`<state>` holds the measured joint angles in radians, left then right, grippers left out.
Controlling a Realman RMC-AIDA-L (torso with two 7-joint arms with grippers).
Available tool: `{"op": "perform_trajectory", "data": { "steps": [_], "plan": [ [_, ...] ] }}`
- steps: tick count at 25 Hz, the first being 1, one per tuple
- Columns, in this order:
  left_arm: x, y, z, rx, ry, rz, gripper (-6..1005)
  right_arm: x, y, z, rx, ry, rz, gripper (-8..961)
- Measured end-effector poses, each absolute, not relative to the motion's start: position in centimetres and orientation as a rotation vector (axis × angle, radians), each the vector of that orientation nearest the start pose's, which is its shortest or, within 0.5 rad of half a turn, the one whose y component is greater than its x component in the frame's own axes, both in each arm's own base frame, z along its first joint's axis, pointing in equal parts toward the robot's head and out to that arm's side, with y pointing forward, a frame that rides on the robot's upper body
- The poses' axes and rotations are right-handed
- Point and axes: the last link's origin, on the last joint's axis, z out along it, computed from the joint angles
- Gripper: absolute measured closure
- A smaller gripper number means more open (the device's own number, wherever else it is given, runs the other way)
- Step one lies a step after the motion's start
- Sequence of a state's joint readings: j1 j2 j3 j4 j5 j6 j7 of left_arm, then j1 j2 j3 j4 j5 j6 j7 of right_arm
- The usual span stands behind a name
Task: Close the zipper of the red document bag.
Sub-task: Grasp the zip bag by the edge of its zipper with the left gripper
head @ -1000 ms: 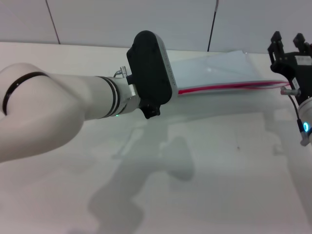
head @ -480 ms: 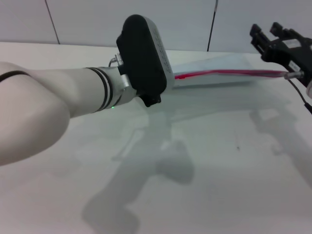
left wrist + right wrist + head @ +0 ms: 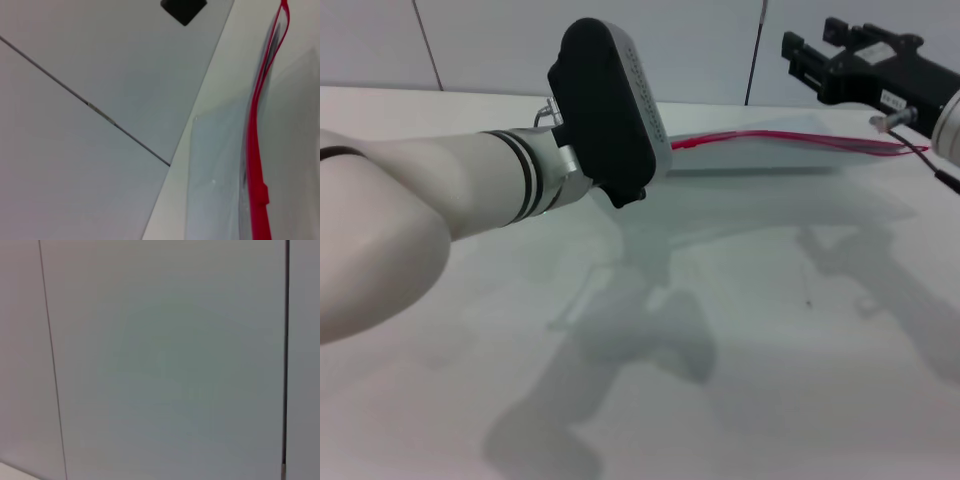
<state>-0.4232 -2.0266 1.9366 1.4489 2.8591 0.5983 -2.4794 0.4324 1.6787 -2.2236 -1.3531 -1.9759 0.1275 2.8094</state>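
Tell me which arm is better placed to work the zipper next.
Probably the left. Its gripper sits at one end of the zipper, and its wrist camera views the bag. The right gripper is raised, its camera showing only wall.

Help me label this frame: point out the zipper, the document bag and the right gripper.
zipper [image 3: 256, 165], left wrist view, mid strip.
document bag [image 3: 215, 185], left wrist view, clear panel.
right gripper [image 3: 810, 55], head view, between fingertips.

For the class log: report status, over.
Left claw beside pouch end. Right claw raised above far end. Translucent pale pouch, red zipper strip partly split. Nothing obstructing.
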Motion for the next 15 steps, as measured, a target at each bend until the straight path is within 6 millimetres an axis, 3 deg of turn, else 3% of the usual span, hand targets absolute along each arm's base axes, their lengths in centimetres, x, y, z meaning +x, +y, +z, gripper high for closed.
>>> {"op": "perform_trajectory", "data": {
  "steps": [15],
  "plan": [
    [-12.4, 37.5, -4.1, -2.271, 0.182, 0.168, 944, 11.5, 39.0, 1.3, -2.302, 0.381, 0.459, 429]
  ]
}}
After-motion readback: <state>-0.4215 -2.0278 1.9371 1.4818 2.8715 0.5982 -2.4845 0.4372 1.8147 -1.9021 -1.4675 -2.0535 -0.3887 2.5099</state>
